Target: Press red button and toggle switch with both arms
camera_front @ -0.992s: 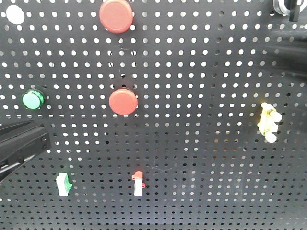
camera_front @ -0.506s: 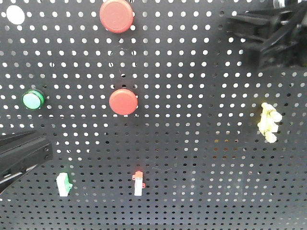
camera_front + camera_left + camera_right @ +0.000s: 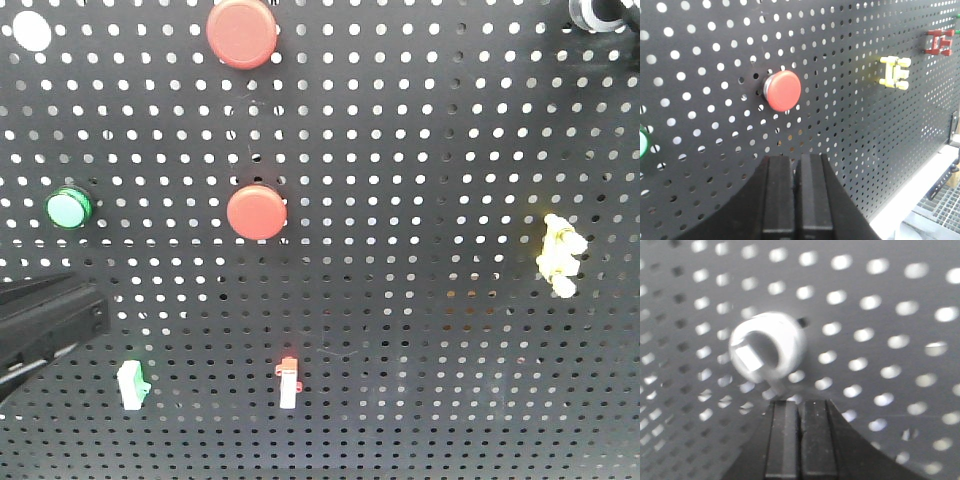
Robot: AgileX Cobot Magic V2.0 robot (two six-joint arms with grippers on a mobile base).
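Black perforated panel [image 3: 420, 330] fills every view, standing upright and studded with controls. The left gripper [image 3: 796, 159], its fingers pressed together with nothing between them, points at the panel from just below the red button [image 3: 783, 90]. A strip of bare panel shows between the fingertips and the button's cap, so the two are apart. In the front view this button sits left of centre, with a second red button [image 3: 241, 33] above it at the top edge and a green button [image 3: 68, 208] well to its left. The left arm enters that view only as a dark mass at the lower left edge.

The right gripper [image 3: 799, 404], also closed on nothing, sits just beneath the toggle switch [image 3: 767, 352]. The switch is a blurred silver collar with a squarish stub, and the front view shows it only partly, in the top right corner. The blur hides whether the gripper touches it.

Both arms appear lined up on their targets, yet neither action can be confirmed. The red cap shows no contact, and the position of the switch's lever cannot be read. By this reading, the push on the button and the flick of the switch are both left to do.
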